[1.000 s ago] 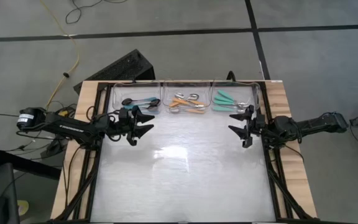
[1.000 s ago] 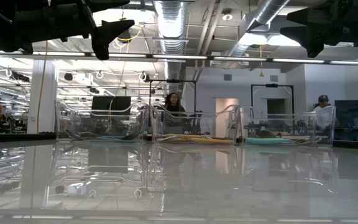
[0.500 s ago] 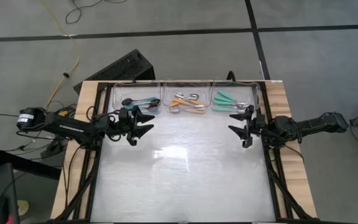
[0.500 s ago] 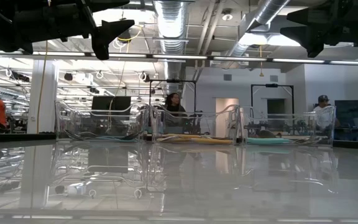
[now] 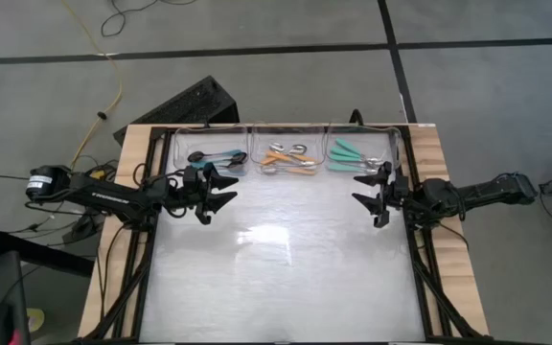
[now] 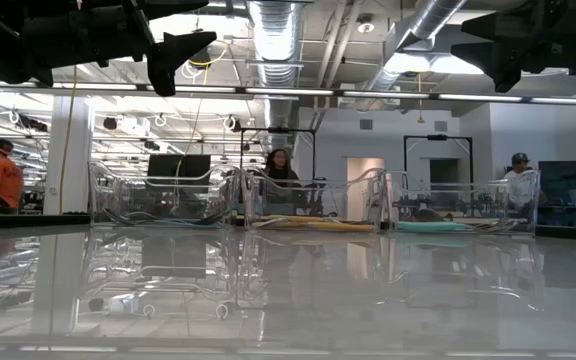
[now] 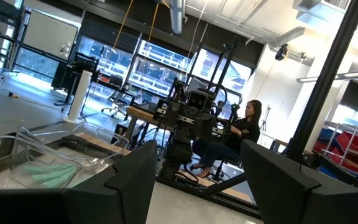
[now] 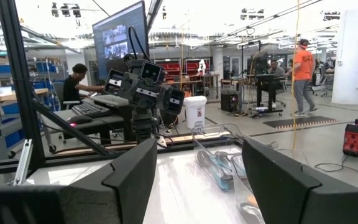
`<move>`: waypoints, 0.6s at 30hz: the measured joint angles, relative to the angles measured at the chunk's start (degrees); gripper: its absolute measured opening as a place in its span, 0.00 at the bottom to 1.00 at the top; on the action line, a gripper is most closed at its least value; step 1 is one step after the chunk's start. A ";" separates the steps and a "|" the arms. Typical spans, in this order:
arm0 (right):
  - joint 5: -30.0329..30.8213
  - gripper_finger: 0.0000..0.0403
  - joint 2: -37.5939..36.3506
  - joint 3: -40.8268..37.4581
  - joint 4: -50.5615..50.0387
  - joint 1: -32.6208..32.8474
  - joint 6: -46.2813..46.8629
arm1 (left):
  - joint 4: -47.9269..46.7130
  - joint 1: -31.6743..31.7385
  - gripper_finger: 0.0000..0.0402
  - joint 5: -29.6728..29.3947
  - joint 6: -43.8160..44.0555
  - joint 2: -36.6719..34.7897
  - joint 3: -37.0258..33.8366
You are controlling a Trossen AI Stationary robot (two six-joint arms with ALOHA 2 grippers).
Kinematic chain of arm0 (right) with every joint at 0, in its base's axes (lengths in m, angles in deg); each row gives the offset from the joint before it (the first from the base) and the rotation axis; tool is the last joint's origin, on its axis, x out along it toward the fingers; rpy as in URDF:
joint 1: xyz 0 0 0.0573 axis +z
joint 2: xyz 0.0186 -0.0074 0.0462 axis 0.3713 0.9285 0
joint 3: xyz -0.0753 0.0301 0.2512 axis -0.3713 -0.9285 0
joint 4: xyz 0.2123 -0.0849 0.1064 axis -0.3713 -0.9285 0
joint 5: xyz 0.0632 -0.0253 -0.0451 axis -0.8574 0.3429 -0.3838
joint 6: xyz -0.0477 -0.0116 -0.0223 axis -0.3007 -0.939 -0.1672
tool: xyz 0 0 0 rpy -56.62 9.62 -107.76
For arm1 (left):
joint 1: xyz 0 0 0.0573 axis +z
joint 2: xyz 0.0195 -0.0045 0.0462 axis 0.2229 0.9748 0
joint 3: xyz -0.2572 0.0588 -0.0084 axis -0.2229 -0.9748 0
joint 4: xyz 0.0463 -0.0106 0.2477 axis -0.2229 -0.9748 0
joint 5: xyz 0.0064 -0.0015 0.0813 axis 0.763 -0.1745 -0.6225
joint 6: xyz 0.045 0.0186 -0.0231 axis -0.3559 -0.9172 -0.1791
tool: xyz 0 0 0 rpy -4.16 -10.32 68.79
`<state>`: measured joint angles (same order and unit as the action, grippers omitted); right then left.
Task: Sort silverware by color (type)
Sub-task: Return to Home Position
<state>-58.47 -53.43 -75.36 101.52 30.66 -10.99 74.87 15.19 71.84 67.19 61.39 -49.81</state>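
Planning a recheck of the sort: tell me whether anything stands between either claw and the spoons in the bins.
Nothing visible does. The left claw and right claw hang open over the table beside the clear bins, where the blue-handled spoons, orange-handled spoons and teal-handled spoons lie; only the bins' own walls surround them.

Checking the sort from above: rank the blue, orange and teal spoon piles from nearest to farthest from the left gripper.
1. Blue spoons, left bin, just beyond the left gripper.
2. Orange spoons, middle bin.
3. Teal spoons, right bin, near the right gripper.
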 joint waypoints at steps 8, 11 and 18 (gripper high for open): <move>0.00 0.66 0.00 0.00 0.44 -0.01 0.00 | 0.01 -0.02 0.54 0.00 0.00 0.00 0.00; 0.00 0.66 0.00 0.00 0.42 -0.01 0.00 | 0.03 0.00 0.54 0.00 0.00 0.00 0.00; 0.00 0.66 0.00 0.00 0.44 -0.02 0.00 | 0.24 -0.01 0.54 -0.02 0.00 0.00 0.00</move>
<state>-58.46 -53.43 -75.36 101.95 30.64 -10.99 75.10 15.18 71.82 67.19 61.39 -49.81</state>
